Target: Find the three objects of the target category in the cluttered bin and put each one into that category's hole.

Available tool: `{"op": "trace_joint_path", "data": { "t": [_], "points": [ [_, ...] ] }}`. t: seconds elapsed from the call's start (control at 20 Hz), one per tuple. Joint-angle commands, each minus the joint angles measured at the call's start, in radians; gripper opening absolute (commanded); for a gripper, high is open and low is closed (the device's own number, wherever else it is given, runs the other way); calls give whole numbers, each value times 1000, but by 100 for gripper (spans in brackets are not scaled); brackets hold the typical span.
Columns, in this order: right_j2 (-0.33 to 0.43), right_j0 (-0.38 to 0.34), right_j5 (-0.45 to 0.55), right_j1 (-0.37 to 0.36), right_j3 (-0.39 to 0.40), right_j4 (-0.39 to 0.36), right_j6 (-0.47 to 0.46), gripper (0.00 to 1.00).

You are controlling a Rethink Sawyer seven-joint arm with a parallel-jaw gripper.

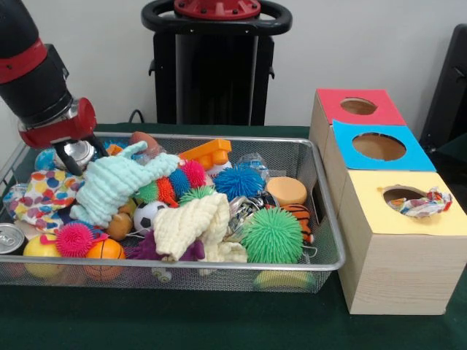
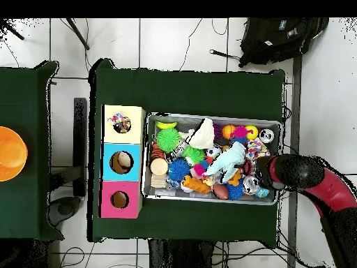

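The wire mesh bin [image 1: 332,264] is full of toys. One polka-dot cloth [image 1: 40,198] lies at the bin's left end; in the overhead view it [image 2: 256,148] lies at the bin's right end. A second polka-dot cloth [image 1: 425,202] hangs crumpled in the hole [image 1: 400,194] of the yellow-topped box, partly over its edge; it also shows in the overhead view [image 2: 122,124]. I see no third one. My gripper [image 1: 79,156] is low over the bin's left part, just above the first cloth and beside the mint-green cloth [image 1: 117,184]. It also shows in the overhead view [image 2: 261,172].
A cream cloth [image 1: 195,227], spiky balls, small sports balls and a can [image 1: 10,238] fill the bin. The blue-topped box [image 1: 378,147] and the red-topped box [image 1: 357,106] stand behind the yellow one. An orange bowl [image 2: 10,153] sits on a side table.
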Motion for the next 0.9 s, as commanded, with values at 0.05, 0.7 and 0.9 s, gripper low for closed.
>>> {"op": "trace_joint_path", "data": {
  "t": [0.05,0.7,0.9],
  "points": [
    [65,-4,-20,104,-100,-47,-176,100],
    [82,-19,96,77,-177,-35,-228,100],
    [88,-24,133,45,-179,-30,-230,100]
  ]
}}
